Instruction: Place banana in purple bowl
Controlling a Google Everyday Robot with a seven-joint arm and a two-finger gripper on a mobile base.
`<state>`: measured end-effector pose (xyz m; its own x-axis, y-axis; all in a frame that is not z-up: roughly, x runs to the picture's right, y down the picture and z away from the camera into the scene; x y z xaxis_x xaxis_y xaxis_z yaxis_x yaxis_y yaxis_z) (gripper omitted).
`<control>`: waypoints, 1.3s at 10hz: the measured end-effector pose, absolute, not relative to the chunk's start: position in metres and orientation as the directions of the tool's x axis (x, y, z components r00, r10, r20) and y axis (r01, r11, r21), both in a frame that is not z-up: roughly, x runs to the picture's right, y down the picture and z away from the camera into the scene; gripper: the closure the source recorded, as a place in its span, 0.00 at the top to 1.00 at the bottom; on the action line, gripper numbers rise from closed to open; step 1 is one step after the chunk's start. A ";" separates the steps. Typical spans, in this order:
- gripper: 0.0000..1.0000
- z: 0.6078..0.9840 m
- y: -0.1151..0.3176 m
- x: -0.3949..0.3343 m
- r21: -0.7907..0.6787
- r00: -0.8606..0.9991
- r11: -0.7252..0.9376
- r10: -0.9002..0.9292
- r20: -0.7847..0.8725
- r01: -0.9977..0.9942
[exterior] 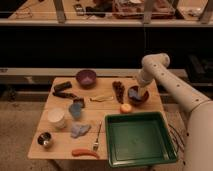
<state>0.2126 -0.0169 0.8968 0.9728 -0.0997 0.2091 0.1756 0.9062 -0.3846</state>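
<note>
The gripper hangs over the reddish-brown bowl at the 3 o'clock edge of the bench. Its fingers stand wide and hold nothing. The banana lies flat near the bench centre, at 9 o'clock from the gripper and well apart from it. The purple bowl stands upright at 11 o'clock from the banana, near the far edge, not touching it. The round orange fruit sits at 4 o'clock from the banana, just beside the green tray.
</note>
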 end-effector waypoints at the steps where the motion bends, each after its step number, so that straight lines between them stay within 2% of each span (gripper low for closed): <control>1: 0.71 0.897 -0.017 0.213 -0.385 0.973 0.906 -0.100 0.209 0.176; 8: 0.71 0.888 -0.021 0.198 -0.393 0.972 0.898 -0.130 0.194 0.199; 13: 0.71 0.851 -0.013 0.076 -0.413 0.912 0.846 -0.184 0.365 0.336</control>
